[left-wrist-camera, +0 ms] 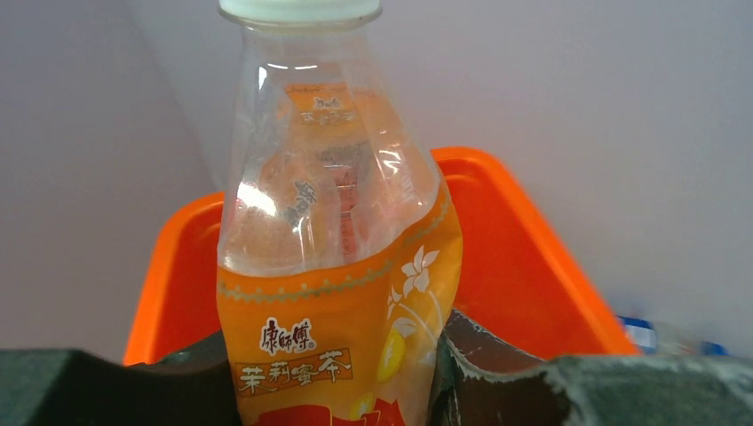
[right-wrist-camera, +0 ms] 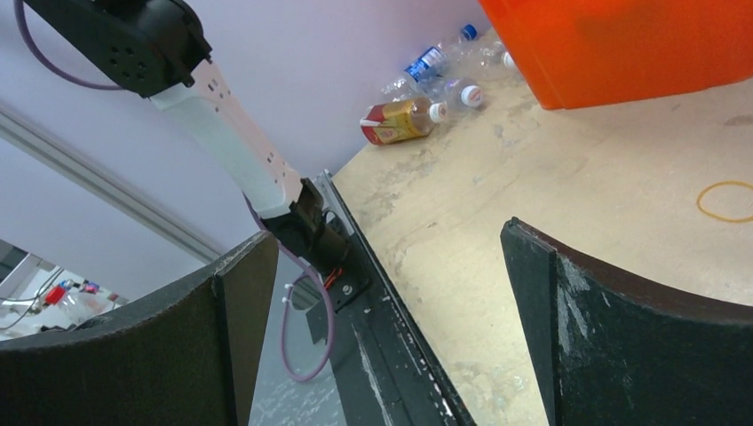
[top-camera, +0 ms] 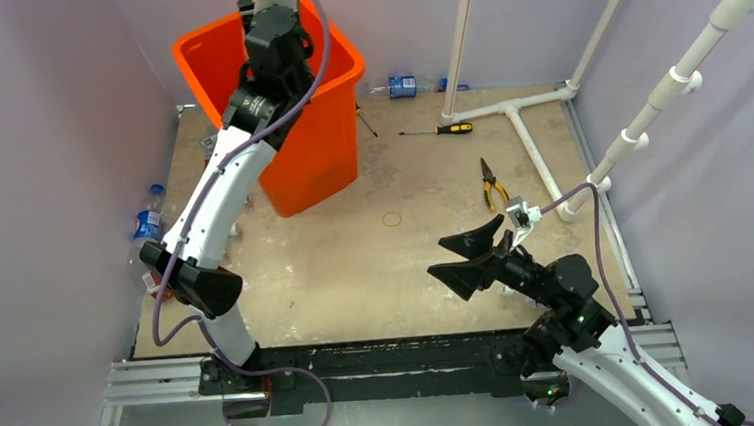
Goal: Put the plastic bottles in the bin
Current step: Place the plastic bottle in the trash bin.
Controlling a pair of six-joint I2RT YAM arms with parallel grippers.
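The big tan table [top-camera: 407,271] holds a large bright orange plastic bin [top-camera: 321,162] at its far left part. The left arm reaches up above the bin. The left gripper [left-wrist-camera: 337,377] squeezes a clear plastic bottle with an orange label and white cap [left-wrist-camera: 333,231], and the bin's rim shows just behind it. The right gripper [right-wrist-camera: 382,319] hangs over the near right side of the table, fingers wide apart, holding nothing. By the left wall lie a blue-label bottle [top-camera: 148,221] and a red-label bottle [right-wrist-camera: 400,122]. Yellow-handled pliers [top-camera: 492,183] and a yellow and black screwdriver [top-camera: 444,129] lie on the right half. A small thin ring [top-camera: 391,218] lies near the middle.
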